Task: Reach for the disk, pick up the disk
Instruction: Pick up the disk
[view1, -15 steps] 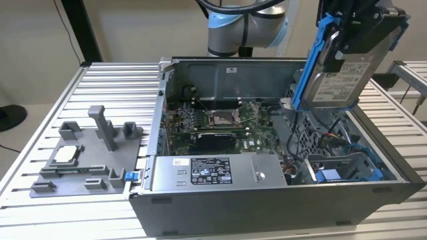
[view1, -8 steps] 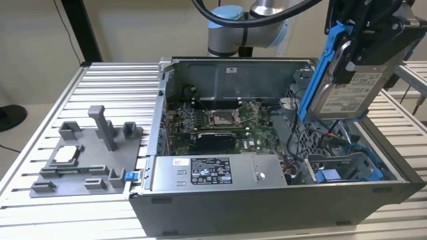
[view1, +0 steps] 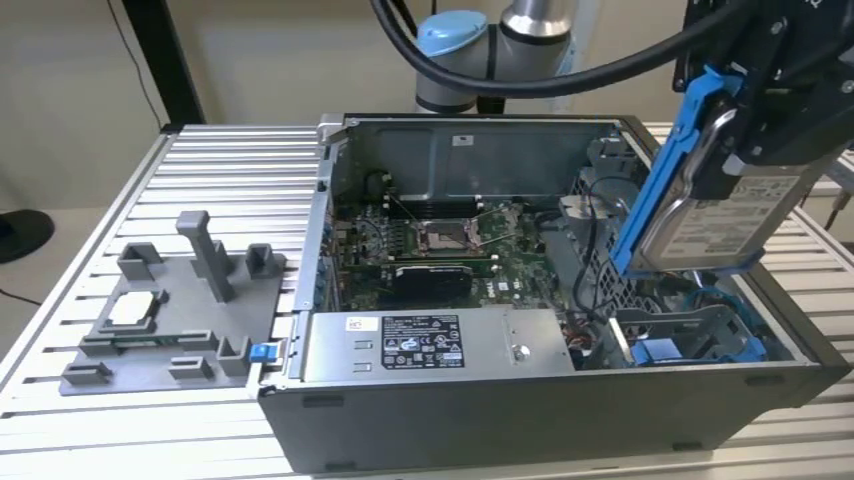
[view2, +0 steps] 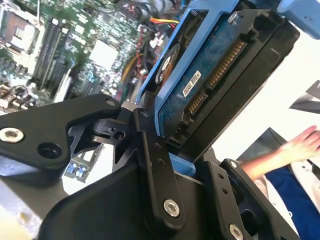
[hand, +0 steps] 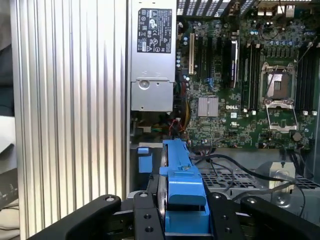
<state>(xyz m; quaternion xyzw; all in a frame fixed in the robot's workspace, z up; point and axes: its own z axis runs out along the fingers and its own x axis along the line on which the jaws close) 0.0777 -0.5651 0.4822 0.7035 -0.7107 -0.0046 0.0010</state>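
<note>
- Nearest the lens in both wrist views were our gripper's (hand: 182, 220) black fingers (view2: 159, 170), and we had them clamped on the disk (view2: 200, 85), one on each flat face, with its blue bracket (hand: 181, 170) rising between them.
- In the second wrist view the drive's circuit-board side with its connector row faced the camera, tilted and clear of anything beneath it.
- In the exterior view we held the disk (view1: 727, 215) hanging from the gripper (view1: 761, 120) above the open computer case (view1: 534, 420), over the end towards the exterior view's right, its white label outward and the blue bracket (view1: 667, 170) along its edge; it touched nothing but our fingers.
- We judged the reach finished and the pick-up done as far as the pictures showed: the drive was off its seat and carried in the air, and the blue bay (view1: 694, 345) at the bottom of the case below it stood without a drive.
- Further out lay the motherboard (hand: 240, 90) and the long grey power-supply box (view1: 427, 345), both untouched.
- Beside the case, on the ribbed table (view1: 187, 190), stood a grey fixture (view1: 174, 320) bearing a small white-topped chip (view1: 131, 310), well apart from our gripper.
- A person's hand (view2: 302, 145) was at the edge of the second wrist view, away from the disk.
</note>
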